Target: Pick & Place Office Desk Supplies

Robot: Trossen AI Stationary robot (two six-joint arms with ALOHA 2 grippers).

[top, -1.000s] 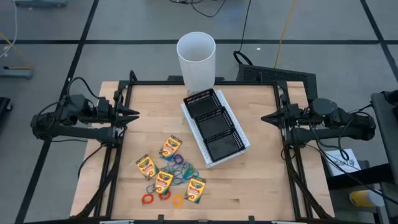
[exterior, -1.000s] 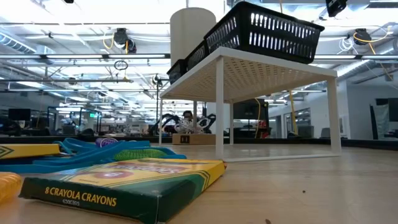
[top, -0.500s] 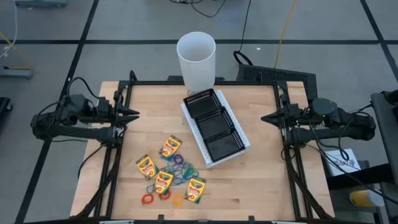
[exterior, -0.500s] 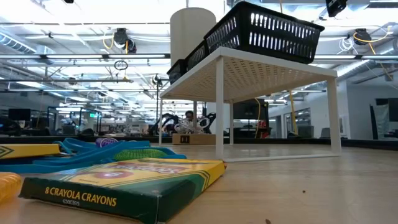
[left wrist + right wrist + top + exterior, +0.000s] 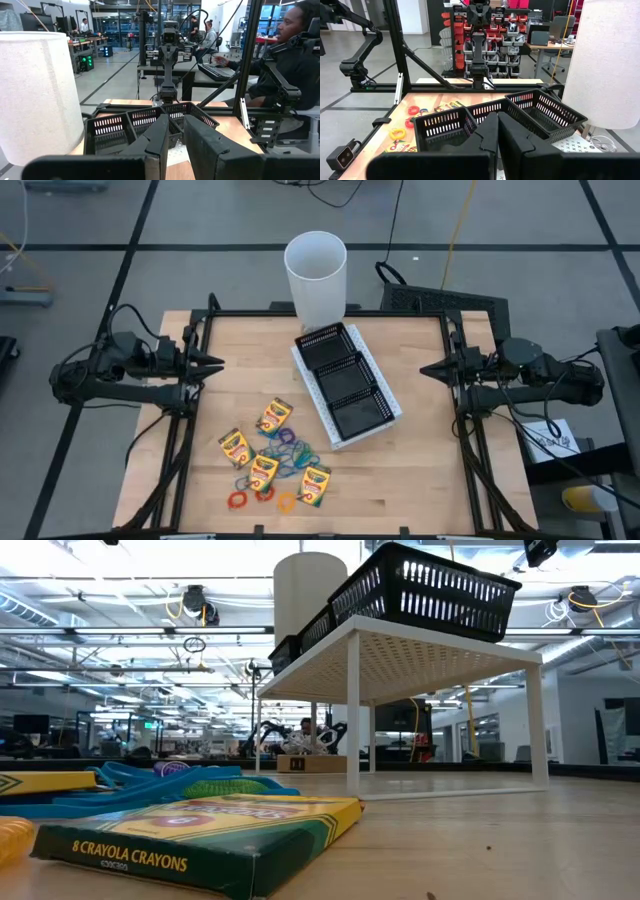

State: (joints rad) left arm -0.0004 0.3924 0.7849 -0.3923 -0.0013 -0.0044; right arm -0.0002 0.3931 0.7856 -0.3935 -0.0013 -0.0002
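Observation:
Four yellow-and-green crayon boxes lie flat on the wooden table at the near left: one [image 5: 273, 416], one [image 5: 235, 448], one [image 5: 263, 472] and one [image 5: 315, 485]. The last also shows close in the low view [image 5: 200, 835]. Coloured rubber-band loops [image 5: 287, 454] lie among them, with a red one [image 5: 238, 500] and an orange one [image 5: 286, 502] nearer the front edge. My left gripper [image 5: 217, 364] waits part open at the table's left edge. My right gripper [image 5: 426, 369] waits shut at the right edge. Both are well clear of the supplies.
A black mesh three-compartment tray [image 5: 345, 383] sits on a white perforated riser [image 5: 400, 650] at the table's middle, running from the far edge toward the near right. A tall white cup [image 5: 316, 278] stands at the far edge behind it. People sit at desks beyond the table [image 5: 295, 45].

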